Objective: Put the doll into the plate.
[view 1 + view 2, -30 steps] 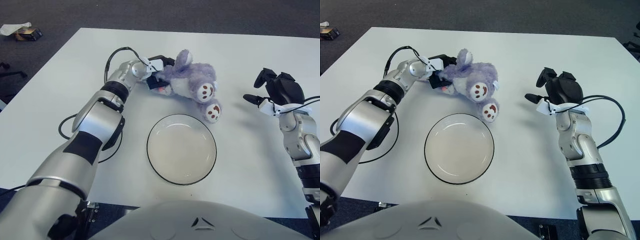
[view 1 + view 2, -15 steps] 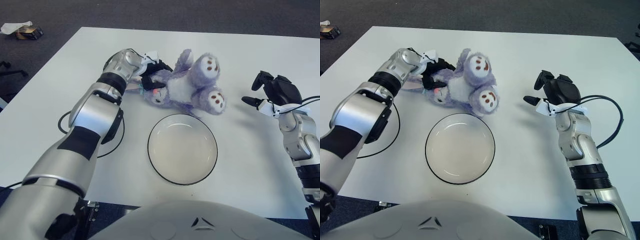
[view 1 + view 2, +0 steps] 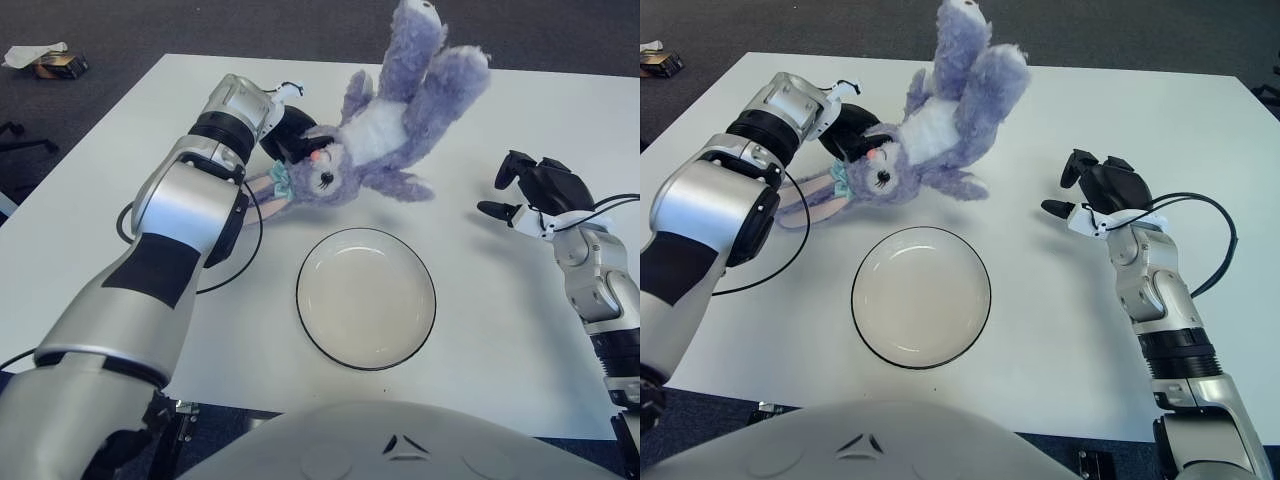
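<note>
Left hand [image 3: 288, 135], upper centre-left, fingers closed in a grasp; right hand [image 3: 540, 190], right edge, fingers loosely spread.

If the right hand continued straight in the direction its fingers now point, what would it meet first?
The right hand points toward the robot's left, across bare white table. The purple plush rabbit, held up by the left hand, seems the first thing on that line, though depth is unclear.

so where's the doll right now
The doll is held head-down by the left robot hand, legs pointing away from the robot, toward the left of the table just beyond the plate and not in it.
</note>
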Action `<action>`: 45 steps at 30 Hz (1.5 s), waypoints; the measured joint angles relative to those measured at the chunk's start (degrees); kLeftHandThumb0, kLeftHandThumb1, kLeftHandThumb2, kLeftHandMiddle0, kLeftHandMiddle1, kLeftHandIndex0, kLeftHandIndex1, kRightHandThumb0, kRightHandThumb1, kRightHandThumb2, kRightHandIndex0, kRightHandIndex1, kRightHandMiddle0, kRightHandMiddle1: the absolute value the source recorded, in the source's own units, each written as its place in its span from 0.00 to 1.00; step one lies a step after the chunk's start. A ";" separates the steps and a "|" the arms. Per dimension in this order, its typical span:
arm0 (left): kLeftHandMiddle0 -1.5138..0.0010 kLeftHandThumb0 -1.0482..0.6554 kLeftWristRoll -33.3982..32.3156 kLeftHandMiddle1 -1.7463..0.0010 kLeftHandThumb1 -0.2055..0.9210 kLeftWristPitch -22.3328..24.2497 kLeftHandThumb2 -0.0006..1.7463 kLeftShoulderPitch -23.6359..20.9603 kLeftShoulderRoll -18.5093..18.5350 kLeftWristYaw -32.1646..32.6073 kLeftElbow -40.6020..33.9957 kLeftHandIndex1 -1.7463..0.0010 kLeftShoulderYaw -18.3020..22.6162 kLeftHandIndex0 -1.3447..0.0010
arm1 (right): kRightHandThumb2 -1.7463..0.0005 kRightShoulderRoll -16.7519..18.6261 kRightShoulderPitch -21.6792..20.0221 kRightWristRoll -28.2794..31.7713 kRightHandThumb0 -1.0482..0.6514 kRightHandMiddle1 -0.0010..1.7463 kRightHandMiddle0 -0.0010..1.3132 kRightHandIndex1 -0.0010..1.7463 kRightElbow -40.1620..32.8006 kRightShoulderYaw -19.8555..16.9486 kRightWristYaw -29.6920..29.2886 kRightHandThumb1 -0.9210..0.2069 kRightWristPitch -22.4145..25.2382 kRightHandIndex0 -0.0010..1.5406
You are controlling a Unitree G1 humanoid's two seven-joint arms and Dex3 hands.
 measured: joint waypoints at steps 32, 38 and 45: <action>0.17 0.36 0.88 0.00 0.59 6.12 0.65 1.39 -4.42 3.98 0.12 0.00 -3.36 0.63 | 0.73 3.54 0.26 0.13 0.41 0.98 0.18 0.86 5.09 -2.07 -31.82 0.00 -23.82 0.03; 0.17 0.36 0.96 0.00 0.59 4.21 0.65 3.13 -4.76 4.40 0.35 0.00 -3.70 0.63 | 0.71 3.60 0.26 -1.02 0.41 1.00 0.15 0.82 5.78 -2.29 -37.18 0.00 -27.44 0.01; 0.17 0.36 0.73 0.00 0.61 6.75 0.64 3.12 -5.12 7.16 0.43 0.00 -3.13 0.64 | 0.71 3.43 -0.04 -4.32 0.41 1.00 0.14 0.75 8.38 -2.14 -44.63 0.00 -33.39 0.00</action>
